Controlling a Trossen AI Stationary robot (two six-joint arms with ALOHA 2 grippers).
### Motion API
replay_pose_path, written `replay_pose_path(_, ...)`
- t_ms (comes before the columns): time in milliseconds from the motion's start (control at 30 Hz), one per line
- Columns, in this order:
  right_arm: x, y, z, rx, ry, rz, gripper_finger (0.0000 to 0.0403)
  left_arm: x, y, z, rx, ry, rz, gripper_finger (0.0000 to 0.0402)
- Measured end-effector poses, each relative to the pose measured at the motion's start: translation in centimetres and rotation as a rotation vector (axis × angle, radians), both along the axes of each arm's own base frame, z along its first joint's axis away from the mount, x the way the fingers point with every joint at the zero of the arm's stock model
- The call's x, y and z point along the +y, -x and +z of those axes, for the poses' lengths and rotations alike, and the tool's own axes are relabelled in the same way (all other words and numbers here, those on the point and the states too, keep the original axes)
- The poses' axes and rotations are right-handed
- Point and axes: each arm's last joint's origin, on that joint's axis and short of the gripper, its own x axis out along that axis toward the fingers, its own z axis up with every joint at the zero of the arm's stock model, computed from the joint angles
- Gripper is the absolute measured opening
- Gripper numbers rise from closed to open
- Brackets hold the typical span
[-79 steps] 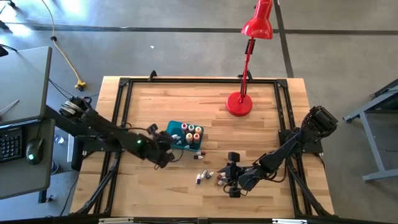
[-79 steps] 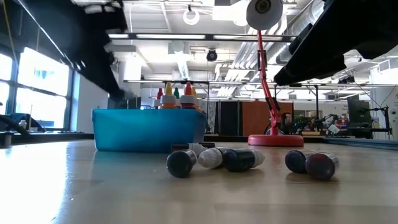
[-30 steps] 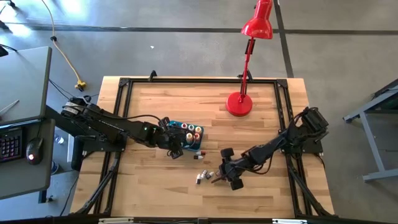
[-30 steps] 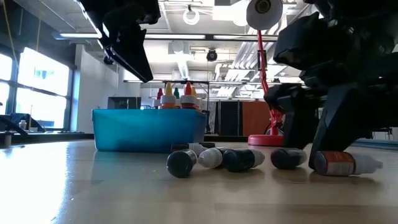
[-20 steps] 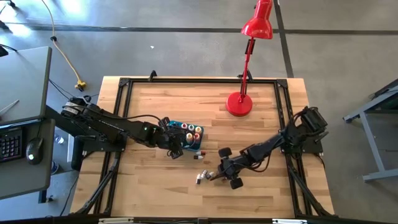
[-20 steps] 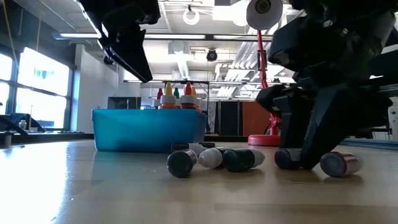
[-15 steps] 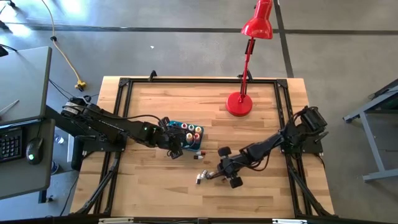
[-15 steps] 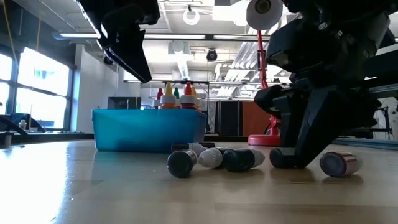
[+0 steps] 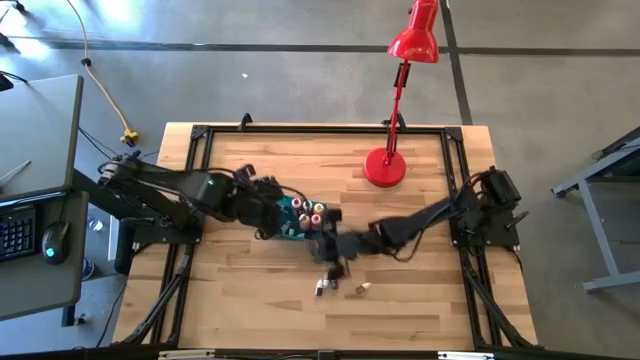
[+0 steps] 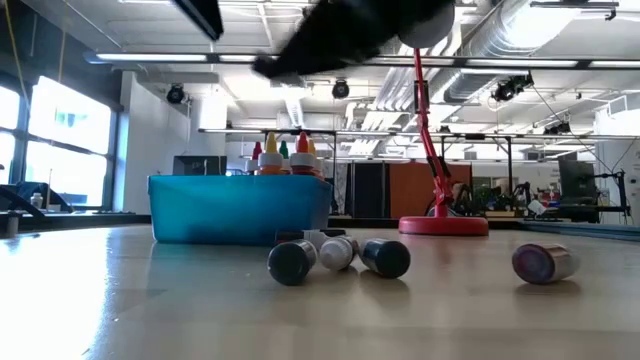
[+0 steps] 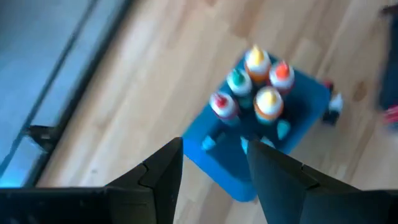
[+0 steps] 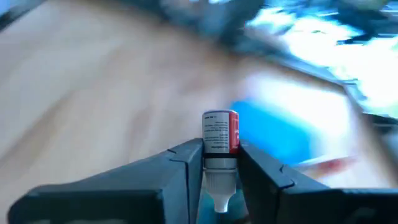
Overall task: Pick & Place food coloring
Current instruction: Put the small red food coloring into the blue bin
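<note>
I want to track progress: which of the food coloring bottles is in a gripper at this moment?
The red-labelled bottle, clamped between the right gripper's fingers above the table, near the blue tub. The others either stand in the tub or lie loose on the table.

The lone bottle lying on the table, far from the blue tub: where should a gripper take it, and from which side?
Probably from straight above, fingers closing across the middle of its round body. The lone bottle lies on its side on the table, clear of the other bottles, so both flanks look free. Its cap end is visible from above.
</note>
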Motion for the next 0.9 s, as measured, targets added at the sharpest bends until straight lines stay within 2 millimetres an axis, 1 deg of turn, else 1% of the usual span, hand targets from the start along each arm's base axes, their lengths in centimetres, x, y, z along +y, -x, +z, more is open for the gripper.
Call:
replay_pose_path(33,-0.7,-0.6,1.2,-0.042,0.002,-0.058,0.0086,0.1,0.2,0.9,-0.020,-0.012,0.015,0.0175)
replay_pose_path(100,-2.2,-1.6,2.8,-0.085,-0.039,-0.149,0.0082,0.3,0.6,2.6,-0.059,-0.027,0.037,0.0175)
replay_pose_path(167,-3.4,-2.5,3.3,-0.092,-0.082,-0.195,0.0079,0.4,0.8,3.7,-0.092,-0.030,0.042,0.0175)
replay_pose_path(200,-3.8,-2.9,3.3,-0.086,-0.089,-0.204,0.0079,0.4,0.9,4.1,-0.103,-0.033,0.044,0.0175)
replay_pose_path(300,-3.8,-4.4,1.7,0.017,-0.058,-0.206,0.0081,0.5,1.1,4.9,-0.121,-0.042,0.049,0.0175)
replay_pose_path(333,-3.7,-4.9,0.9,0.069,-0.040,-0.208,0.0083,0.5,1.2,4.9,-0.113,-0.045,0.049,0.0175)
replay_pose_path(400,-3.5,-5.7,0.0,0.147,-0.002,-0.228,0.0086,0.6,1.3,4.9,-0.101,-0.048,0.049,0.0175)
replay_pose_path(533,-3.5,-7.8,-0.1,0.188,0.032,-0.260,0.0087,0.7,1.6,4.7,-0.068,-0.057,0.050,0.0175)
replay_pose_path(700,-4.6,-10.2,-1.8,0.253,0.044,-0.286,0.0089,0.6,1.5,4.7,-0.062,-0.058,0.049,0.0175)
replay_pose_path(800,-5.2,-11.3,-2.2,0.250,0.063,-0.286,0.0096,0.6,1.6,4.6,-0.051,-0.053,0.046,0.0175)
replay_pose_path(900,-5.5,-11.8,-2.6,0.268,0.091,-0.273,0.0113,0.7,1.8,4.5,-0.024,-0.056,0.043,0.0175)
